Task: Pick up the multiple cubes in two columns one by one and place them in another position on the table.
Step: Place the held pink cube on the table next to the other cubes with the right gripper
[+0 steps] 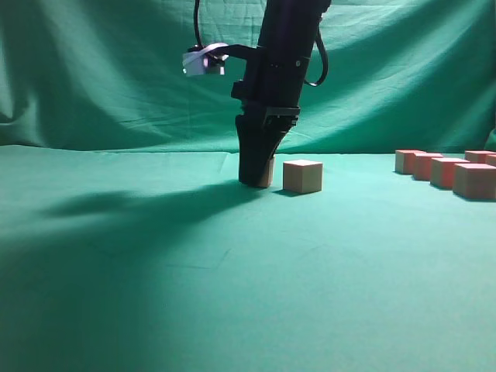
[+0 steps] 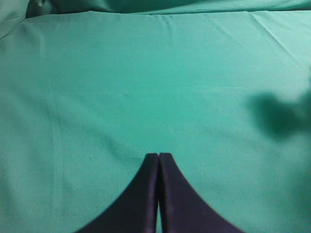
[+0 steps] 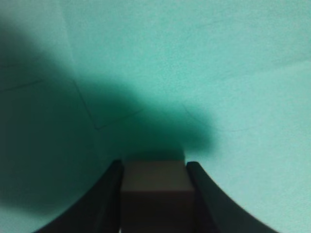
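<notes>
Near the table's [image 1: 155,310] middle, my right gripper [image 1: 256,180] pinches one cube [image 3: 154,194] resting on the cloth, beside another cube [image 1: 302,176]; my left gripper's [image 2: 158,156] jaws are pressed together.

Bright exterior view, long shadow stretching left across the table [image 1: 155,310], right wrist view blurred

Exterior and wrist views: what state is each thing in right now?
Right tool: shut on a cube, low at the table.
Held cube: between the fingers, down at the cloth.
Placed cube: resting free beside the held one.
Remaining cubes: untouched in columns, far right.
Left tool: shut, empty.
</notes>
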